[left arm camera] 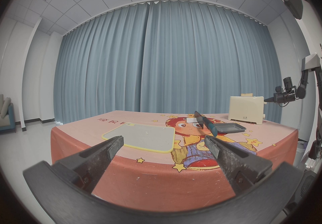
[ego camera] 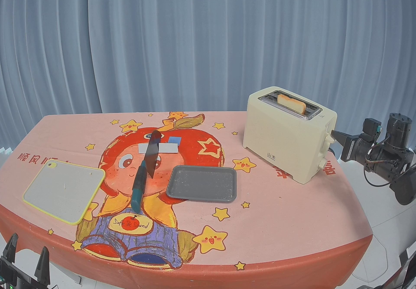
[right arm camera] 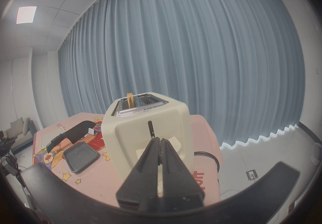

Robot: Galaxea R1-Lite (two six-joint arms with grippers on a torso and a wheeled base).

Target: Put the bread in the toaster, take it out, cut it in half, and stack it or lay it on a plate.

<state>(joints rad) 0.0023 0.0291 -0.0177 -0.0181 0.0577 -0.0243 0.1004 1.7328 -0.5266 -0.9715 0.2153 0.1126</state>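
Bread (ego camera: 291, 103) on edge in toaster (ego camera: 281, 142) slot, right of centre on desk (ego camera: 268, 225), long axis running upper left to lower right. Right fingers (right arm camera: 147, 161) clenched, empty, tips at toaster's lever side. Left fingers (left arm camera: 100, 155) released wide, empty, lower left.

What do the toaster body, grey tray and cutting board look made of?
Toaster body: cream, smooth, matte shell, likely plastic; the slot surround gleams like metal.
Grey tray: dull, speckled, thin raised rim; plastic or coated metal, unclear.
Cutting board: pale flat sheet, yellow-green edging, probably plastic.
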